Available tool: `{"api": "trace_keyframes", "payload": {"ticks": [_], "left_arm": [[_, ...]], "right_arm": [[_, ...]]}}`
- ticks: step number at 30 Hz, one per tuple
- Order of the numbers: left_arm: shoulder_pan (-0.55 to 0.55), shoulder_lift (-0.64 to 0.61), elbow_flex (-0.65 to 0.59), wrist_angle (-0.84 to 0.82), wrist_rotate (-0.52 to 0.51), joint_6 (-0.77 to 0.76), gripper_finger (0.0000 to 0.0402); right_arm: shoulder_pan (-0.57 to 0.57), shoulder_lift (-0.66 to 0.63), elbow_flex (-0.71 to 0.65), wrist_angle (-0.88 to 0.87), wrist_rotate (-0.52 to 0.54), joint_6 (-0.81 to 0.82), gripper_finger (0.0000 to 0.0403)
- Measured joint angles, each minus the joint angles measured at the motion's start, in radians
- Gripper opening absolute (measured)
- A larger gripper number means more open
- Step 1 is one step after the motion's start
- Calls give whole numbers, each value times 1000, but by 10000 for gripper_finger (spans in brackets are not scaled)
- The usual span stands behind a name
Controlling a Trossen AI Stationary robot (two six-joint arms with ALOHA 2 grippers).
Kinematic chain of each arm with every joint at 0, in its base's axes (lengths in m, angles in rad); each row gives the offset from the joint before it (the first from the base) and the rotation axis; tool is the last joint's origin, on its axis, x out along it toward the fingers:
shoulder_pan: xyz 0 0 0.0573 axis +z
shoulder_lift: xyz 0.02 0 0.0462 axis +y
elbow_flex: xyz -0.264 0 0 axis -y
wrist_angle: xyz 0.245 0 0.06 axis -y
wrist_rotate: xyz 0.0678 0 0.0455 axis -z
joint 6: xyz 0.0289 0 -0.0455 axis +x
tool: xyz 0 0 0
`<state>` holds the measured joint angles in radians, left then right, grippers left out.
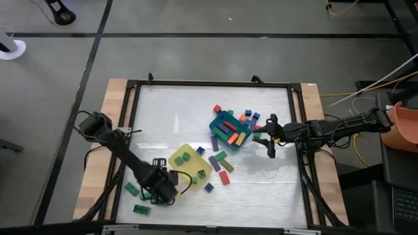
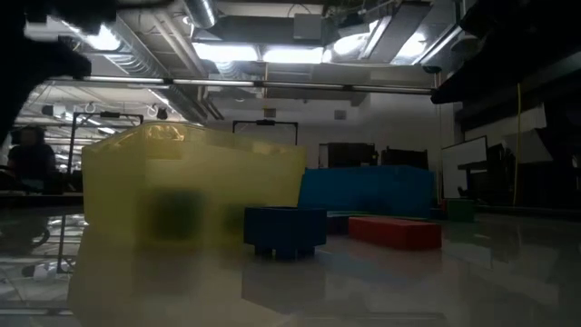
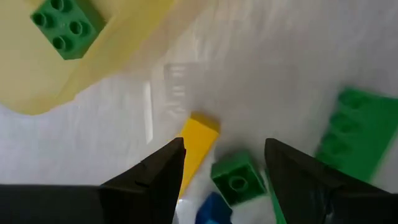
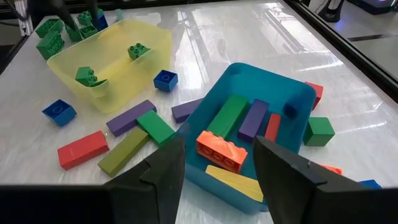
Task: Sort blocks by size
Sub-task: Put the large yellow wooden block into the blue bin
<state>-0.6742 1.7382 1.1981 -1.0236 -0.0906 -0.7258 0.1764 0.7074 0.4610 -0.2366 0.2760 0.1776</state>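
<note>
My left gripper (image 1: pixel 160 189) hangs open, fingers pointing down, over the table's near left part beside the flat yellow tray (image 1: pixel 186 163). In its wrist view a small green block (image 3: pixel 236 180), a yellow block (image 3: pixel 199 143) and a blue one (image 3: pixel 214 208) lie on the table below its open fingers (image 3: pixel 224 146); none is touched. A longer green block (image 3: pixel 357 134) lies beside them. The yellow tray holds short green blocks (image 4: pixel 87 76). My right gripper (image 1: pixel 269 138) waits open at the right, by the teal-blue tray (image 1: pixel 230 130), which holds longer bars (image 4: pixel 227 115).
Loose blocks lie between the two trays: purple (image 4: pixel 130 117), green (image 4: pixel 155 126), red (image 4: pixel 82 149), blue (image 4: pixel 165 79). More lie beyond the blue tray (image 1: pixel 247 115). Two green blocks (image 1: pixel 132 189) sit near the table's left frame. A black frame (image 1: pixel 130 130) borders the table.
</note>
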Motion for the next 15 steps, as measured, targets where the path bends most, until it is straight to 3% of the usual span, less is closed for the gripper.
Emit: {"api": "trace_keyframes", "payload": {"ticks": [15], "left_arm": [[10,0,-170,106,1,0,209]], "right_arm": [[0,0,0,0,0,0,189]]}}
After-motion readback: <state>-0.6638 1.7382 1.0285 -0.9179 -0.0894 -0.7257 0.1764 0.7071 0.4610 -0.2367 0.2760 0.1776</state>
